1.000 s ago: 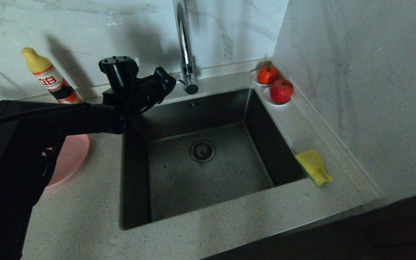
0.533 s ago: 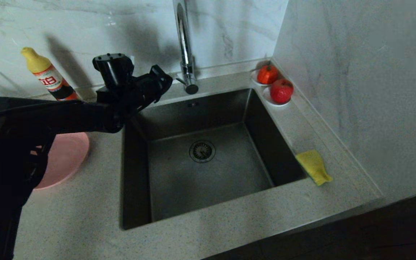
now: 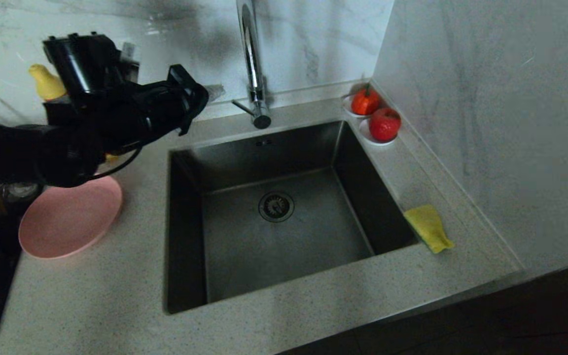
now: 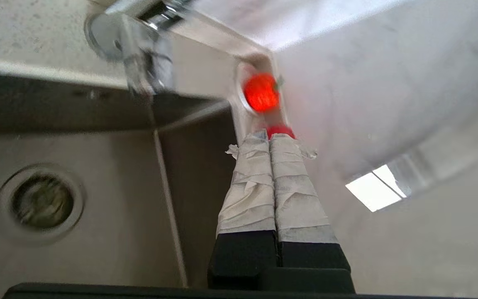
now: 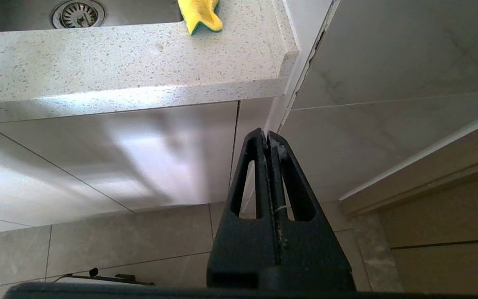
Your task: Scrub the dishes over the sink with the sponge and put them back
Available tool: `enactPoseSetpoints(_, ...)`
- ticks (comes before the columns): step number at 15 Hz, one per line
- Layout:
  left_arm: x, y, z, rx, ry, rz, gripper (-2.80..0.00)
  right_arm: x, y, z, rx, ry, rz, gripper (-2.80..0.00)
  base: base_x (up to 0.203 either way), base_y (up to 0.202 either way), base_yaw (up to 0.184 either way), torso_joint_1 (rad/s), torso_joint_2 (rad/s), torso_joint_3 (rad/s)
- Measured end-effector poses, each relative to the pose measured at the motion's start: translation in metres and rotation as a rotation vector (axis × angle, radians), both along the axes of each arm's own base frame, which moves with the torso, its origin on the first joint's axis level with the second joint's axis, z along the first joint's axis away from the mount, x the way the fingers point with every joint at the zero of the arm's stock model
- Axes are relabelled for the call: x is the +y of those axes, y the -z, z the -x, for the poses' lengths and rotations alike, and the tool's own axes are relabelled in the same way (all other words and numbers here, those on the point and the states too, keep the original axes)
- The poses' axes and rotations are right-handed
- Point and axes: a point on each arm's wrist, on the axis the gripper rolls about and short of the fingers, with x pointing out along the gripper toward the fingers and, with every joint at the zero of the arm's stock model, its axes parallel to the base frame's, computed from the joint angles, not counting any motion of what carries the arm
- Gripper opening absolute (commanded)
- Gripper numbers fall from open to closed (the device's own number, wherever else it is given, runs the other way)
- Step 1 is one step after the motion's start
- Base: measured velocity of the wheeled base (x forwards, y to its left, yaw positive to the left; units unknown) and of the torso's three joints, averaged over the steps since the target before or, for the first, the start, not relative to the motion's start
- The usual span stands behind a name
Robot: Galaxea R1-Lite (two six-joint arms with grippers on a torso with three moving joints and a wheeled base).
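Head view showed the plate (image 3: 69, 217) lying untouched left of the sink (image 3: 274, 217); the sponge (image 3: 428, 228) sat on its right rim; left gripper (image 3: 213, 91) hung clenched, empty; right gripper (image 5: 269, 139) clenched low; scrubbing seemingly unstarted.

my left gripper (image 4: 270, 139) wears wrinkled white tape over black fingers; my right gripper (image 5: 268, 135) is bare black, with slotted fingers.

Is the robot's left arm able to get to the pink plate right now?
Probably yes. The pink plate lies bare on the counter, nothing on it, and the left gripper, shut and empty, hangs just above and behind it.
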Motion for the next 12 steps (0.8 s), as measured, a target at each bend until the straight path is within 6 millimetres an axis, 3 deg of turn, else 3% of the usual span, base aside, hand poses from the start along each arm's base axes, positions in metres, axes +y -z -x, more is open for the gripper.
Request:
enactPoseSetpoints(4,0.024,-0.015,0.090,-0.020,-0.087,-0.180,-2.80,0.000,0.000,0.000,0.000,0.000,0.000,-2.80,0.000,0.000,0.000,0.000,0.00,0.000)
enactPoseSetpoints(8,0.047,0.006,0.171,-0.058,-0.295,-0.436,-2.80,0.000,0.000,0.000,0.000,0.000,0.001,-2.80,0.000,0.000,0.000,0.000,0.00,0.000)
enactPoseSetpoints(12,0.071,0.042,0.255,-0.112,-0.467,-0.609,-2.80,0.000,0.000,0.000,0.000,0.000,0.000,-2.80,0.000,0.000,0.000,0.000,0.00,0.000)
